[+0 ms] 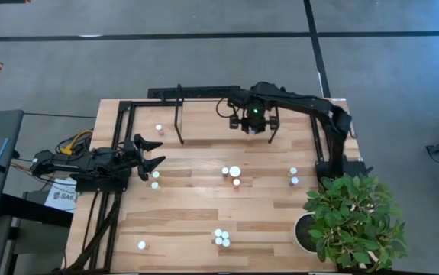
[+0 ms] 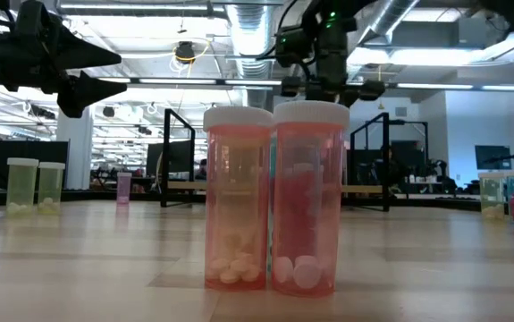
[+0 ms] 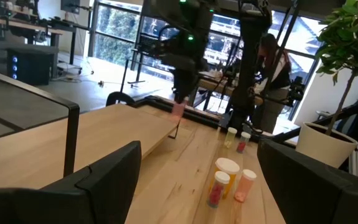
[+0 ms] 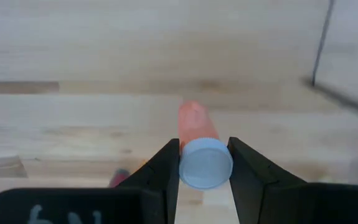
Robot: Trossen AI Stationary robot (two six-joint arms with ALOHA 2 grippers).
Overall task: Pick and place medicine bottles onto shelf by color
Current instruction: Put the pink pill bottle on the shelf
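A: Start with the bottle in the grip. Which way does it point?

B: The pink bottle [image 4: 197, 127] hangs upright, long axis vertical, white cap uppermost and body aimed straight down at the boards. The right wrist view looks down on the cap, with the pink body tapering away beneath it.

A: And what has hold of it?

B: The right tool [image 4: 205, 163], its two dark fingers closed tight against opposite sides of the cap. From above, the right tool [image 1: 253, 122] sits over the shelf [image 1: 204, 126] at the far side of the desk [image 1: 196, 218], near the right-hand black hoop.

A: Can the overhead picture show the bottle itself?

B: Only a pale bit of it; the arm covers the rest. The left wrist view shows more: a pale pink shape [image 3: 178, 109] hanging under the far arm, just above the shelf board. Whether it touches the wood I cannot tell.

A: The other arm?

B: The left tool [image 1: 152, 155] hovers at the desk's left edge, fingers spread wide and holding nothing.

A: Other bottles?

B: One stands on the desk, left of the shelf. Others are scattered over the desk, upright with caps showing from above: a cluster of three near the front [image 1: 221, 238] and a larger-capped one mid-desk [image 1: 235, 172]. The low view shows contents: two pink bottles side by side [image 2: 274, 201] with white pills at the bottom.
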